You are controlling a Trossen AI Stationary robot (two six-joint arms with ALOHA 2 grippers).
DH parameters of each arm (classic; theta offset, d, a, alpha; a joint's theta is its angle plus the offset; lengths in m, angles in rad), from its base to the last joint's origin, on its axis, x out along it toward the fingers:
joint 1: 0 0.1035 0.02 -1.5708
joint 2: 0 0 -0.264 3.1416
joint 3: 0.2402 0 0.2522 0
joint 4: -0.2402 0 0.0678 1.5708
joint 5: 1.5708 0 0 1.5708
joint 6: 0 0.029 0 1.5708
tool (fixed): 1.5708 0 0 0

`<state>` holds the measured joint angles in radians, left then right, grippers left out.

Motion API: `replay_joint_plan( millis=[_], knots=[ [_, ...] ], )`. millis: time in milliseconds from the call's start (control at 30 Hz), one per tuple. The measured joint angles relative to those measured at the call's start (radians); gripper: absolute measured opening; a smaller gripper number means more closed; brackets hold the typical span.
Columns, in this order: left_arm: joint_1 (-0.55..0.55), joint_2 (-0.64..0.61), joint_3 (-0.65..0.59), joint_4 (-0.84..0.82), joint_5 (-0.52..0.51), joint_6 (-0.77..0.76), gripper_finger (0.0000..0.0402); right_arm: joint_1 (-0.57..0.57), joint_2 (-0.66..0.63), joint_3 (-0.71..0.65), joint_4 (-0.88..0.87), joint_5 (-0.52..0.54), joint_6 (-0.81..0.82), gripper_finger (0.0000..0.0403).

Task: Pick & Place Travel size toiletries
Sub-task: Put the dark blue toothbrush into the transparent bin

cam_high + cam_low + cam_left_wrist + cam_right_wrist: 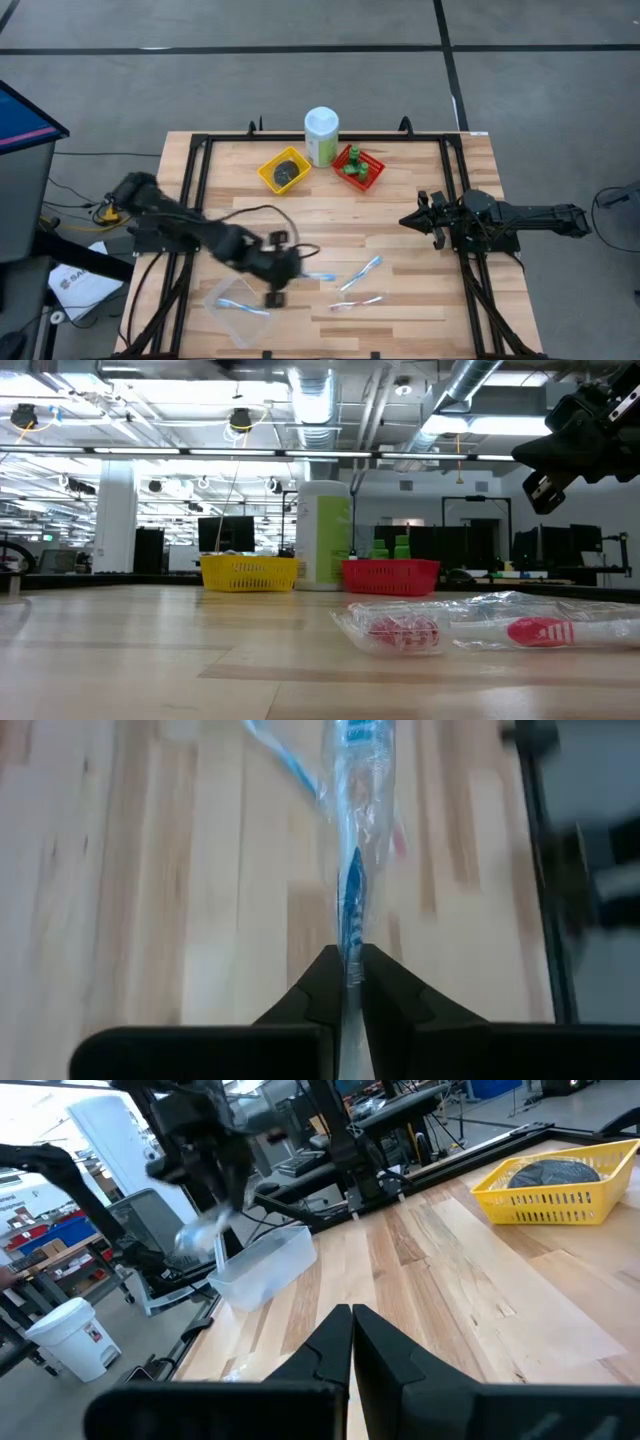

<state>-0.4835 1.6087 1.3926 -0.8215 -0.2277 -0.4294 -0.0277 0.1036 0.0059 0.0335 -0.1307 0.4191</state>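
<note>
My left gripper [290, 272] [347, 970] hangs over the table's near middle, shut on a blue toothbrush [320, 276] in a clear wrapper, next to a clear tub [235, 305] holding another blue toothbrush [246, 309]. Two wrapped toothbrushes [360, 272] [356, 302] lie flat on the wood to the right; the low view shows the pink head of one. A yellow basket [285, 170] holds dark tins and a red basket [358, 166] holds green bottles. My right gripper [410, 220] [350, 1330] waits shut at the right side, touching nothing. My left gripper pinches the wrapped blue toothbrush between its two fingers at one end [349, 935]. The fingers lie along the stick, and the rest of it [352, 780] sticks out ahead of them. The right wrist view shows the wrapper [200, 1235] lifted clear, above the tub.
A tall pale-green canister with a white cap [321, 135] stands at the far edge between the two baskets. A black frame [200, 180] runs round the tabletop. Bare wood [400, 200] lies between the baskets and the toothbrushes.
</note>
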Motion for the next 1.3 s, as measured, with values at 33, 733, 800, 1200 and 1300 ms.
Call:
replay_joint_plan(
  millis=[33,733,800,1200,1300],
  knots=[
    [-0.03,-0.027,0.0,-0.05,-0.001,-0.002,0.0013,0.0,0.0,0.0,0.0,0.0,0.0,0.0007],
    [-0.461,-0.265,-0.403,-0.105,-0.001,-0.435,0.0014,0.0,0.0,0.0,0.0,0.0,0.0,0.0007],
    [-0.465,-0.265,-0.408,-0.071,-0.001,-0.427,0.0014,0.0,0.0,0.0,0.0,0.0,0.0,0.0007],
    [-0.463,-0.265,-0.407,0.0,0.105,-0.167,0.0014,0.0,0.0,0.0,0.0,0.0,0.0,0.0007],
    [-0.457,-0.255,-0.407,-0.003,0.105,-0.13,0.0014,0.0,0.0,0.0,0.0,0.0,0.0,0.0007]
  ],
)
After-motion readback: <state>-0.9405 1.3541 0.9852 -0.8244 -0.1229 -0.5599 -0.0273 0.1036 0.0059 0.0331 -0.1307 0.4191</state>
